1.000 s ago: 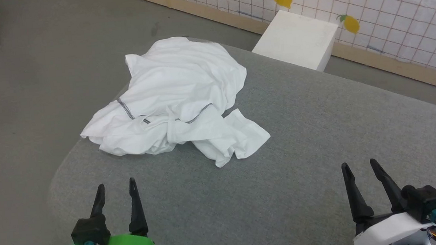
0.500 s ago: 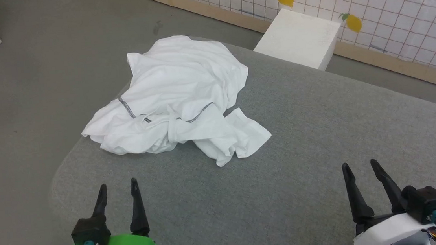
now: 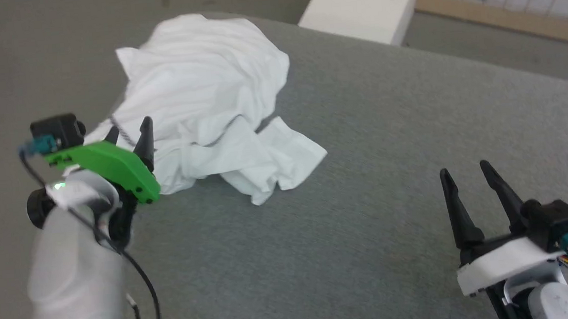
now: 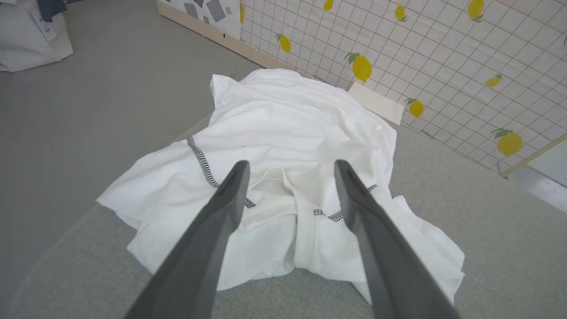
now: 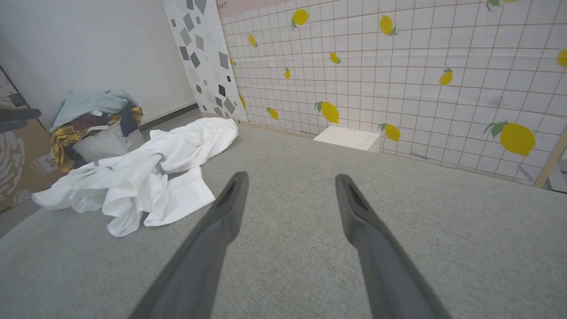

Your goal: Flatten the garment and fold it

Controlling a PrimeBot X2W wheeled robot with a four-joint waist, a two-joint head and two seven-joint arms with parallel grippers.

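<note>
The garment [image 3: 206, 89] is a white T-shirt with grey speckled seams, lying crumpled at the far left of the grey padded table [image 3: 372, 224]. It also lies ahead in the left wrist view [image 4: 288, 128] and at the left of the right wrist view [image 5: 146, 177]. My left gripper [image 3: 129, 129] hangs open well above the table, short of the shirt's near left part, its fingers [image 4: 221, 208] spread with nothing between them. My right gripper [image 3: 465, 174] stands open over bare table at the lower right, well away from the shirt.
A rigid white box [image 3: 363, 3] stands on the floor past the table's far edge, below a lemon-patterned wall [image 5: 398, 66]. A bin heaped with clothes [image 5: 95, 128] sits on the floor beyond the table's left end. The table's right half is bare.
My left arm has reached forward toward the shirt's near left part. The head camera has tilted, shifting the whole picture. The right gripper stays where it was, and the shirt has not moved.
</note>
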